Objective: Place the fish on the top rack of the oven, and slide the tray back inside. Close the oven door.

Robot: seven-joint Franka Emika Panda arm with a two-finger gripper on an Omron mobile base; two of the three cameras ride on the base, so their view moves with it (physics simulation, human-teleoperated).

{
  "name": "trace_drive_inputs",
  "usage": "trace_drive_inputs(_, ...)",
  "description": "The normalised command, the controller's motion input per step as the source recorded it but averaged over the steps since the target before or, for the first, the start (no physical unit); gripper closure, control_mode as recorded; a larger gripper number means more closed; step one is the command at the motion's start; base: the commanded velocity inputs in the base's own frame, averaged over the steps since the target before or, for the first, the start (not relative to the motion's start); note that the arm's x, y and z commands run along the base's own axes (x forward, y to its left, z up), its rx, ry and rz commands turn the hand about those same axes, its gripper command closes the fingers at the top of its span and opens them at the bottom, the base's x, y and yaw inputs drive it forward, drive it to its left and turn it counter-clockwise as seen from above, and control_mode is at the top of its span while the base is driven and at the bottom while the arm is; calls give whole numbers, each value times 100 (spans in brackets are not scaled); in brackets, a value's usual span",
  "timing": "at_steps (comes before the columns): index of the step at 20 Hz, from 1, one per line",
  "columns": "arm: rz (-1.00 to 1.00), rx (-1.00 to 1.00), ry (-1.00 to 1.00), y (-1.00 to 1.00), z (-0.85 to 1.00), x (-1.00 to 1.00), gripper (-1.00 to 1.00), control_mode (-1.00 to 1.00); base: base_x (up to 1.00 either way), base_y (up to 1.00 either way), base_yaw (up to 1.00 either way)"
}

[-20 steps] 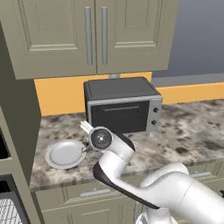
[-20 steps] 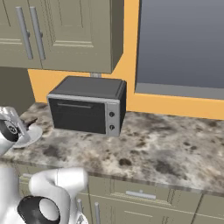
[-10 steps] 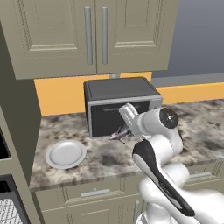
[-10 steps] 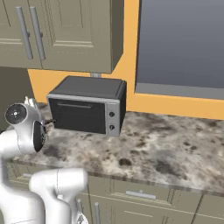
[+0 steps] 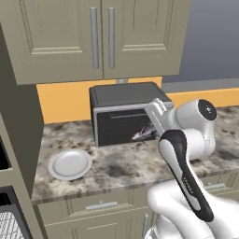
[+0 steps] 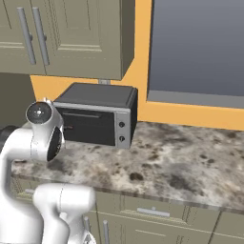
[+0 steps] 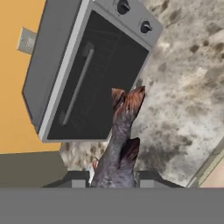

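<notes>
A speckled brown-grey stone counter (image 5: 116,165) runs under beige cabinets (image 5: 98,37) and an orange wall. At its far side sits a small dark boxy toaster oven (image 5: 123,114), door shut. The two-finger gripper (image 7: 113,180) is narrowed on the slender dark grey fish (image 7: 118,148), held above the counter just in front of that box, tail pointing away. A round white plate (image 5: 70,164) lies bare to the left.

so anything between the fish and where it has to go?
Can't tell fully. The fish is held in the jaws of the gripper, in front of the closed toaster oven on the counter. The wall oven and its rack are only partly visible, so the path there can't be judged.
</notes>
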Motion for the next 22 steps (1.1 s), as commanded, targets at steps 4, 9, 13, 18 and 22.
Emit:
trace_drive_inputs(4,0,0,0,0,0,0,100,100,-53,0,14)
trace_drive_inputs(9,0,0,0,0,0,0,100,100,-51,28,37)
trace_drive_inputs(13,0,0,0,0,0,0,100,100,0,58,62)
trace_drive_inputs(18,0,0,0,0,0,0,100,100,16,71,63)
trace_drive_inputs(22,0,0,0,0,0,0,100,100,20,58,56)
